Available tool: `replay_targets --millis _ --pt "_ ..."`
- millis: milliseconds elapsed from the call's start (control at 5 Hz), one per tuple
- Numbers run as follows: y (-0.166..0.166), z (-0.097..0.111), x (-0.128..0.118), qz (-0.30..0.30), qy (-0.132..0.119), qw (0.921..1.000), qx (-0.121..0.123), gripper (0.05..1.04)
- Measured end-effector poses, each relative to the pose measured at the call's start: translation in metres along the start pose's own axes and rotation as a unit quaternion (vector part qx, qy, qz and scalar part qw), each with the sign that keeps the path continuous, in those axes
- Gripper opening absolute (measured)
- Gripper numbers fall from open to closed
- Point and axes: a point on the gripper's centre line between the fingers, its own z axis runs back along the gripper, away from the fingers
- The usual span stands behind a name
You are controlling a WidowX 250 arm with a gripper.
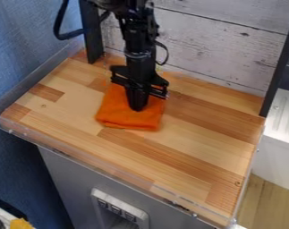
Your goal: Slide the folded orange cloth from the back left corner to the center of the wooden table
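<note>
Cloth (117,117), orange and folded, directly under the clenched pincer (138,107), any grasp of it unclear.

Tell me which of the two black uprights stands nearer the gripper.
The left upright, beside the blue wall; the right upright, at the wooden surface's opposite side, is farther from the gripper.
</note>
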Motion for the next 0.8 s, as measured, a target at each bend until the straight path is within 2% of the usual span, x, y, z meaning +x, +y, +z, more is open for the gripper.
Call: replay_targets --millis 600,800 --pt "-0.025 0.001 -0.007 -0.007 0.01 0.9999 0.001 0.085" --pt "-0.031 0.002 -0.012 -0.009 0.029 0.9995 0.004 0.237"
